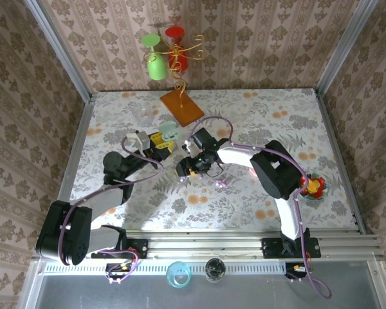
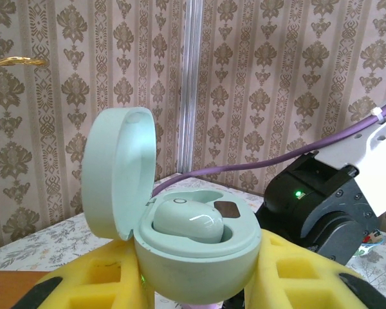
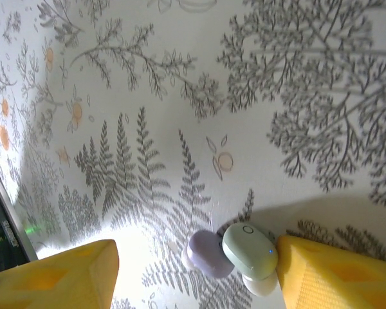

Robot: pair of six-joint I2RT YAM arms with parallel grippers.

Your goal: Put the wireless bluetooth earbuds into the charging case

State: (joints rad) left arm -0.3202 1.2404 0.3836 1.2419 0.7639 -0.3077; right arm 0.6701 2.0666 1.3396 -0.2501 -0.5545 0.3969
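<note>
My left gripper (image 2: pixel 199 286) is shut on the open mint-green charging case (image 2: pixel 193 251), gripped low between its yellow pads (image 2: pixel 96 280). Its lid stands up on the left. One mint earbud (image 2: pixel 186 222) sits in the case beside an empty slot with a dark contact. In the top view the case (image 1: pixel 168 132) hangs over the table's middle. My right gripper (image 3: pixel 199 280) is open just above the cloth. Between its fingers (image 3: pixel 338 277) lie a lilac earbud (image 3: pixel 208 254) and a mint earbud (image 3: pixel 249 249), which touches the right finger. Another small pinkish bud (image 1: pixel 220 185) lies further right.
An orange board (image 1: pixel 181 106) with a gold stand holding green and red glasses stands at the back. A clear cup (image 1: pixel 143 113) is at the back left. A colourful object (image 1: pixel 314 187) lies at the right edge. Two cups (image 1: pixel 178 275) sit below the rail.
</note>
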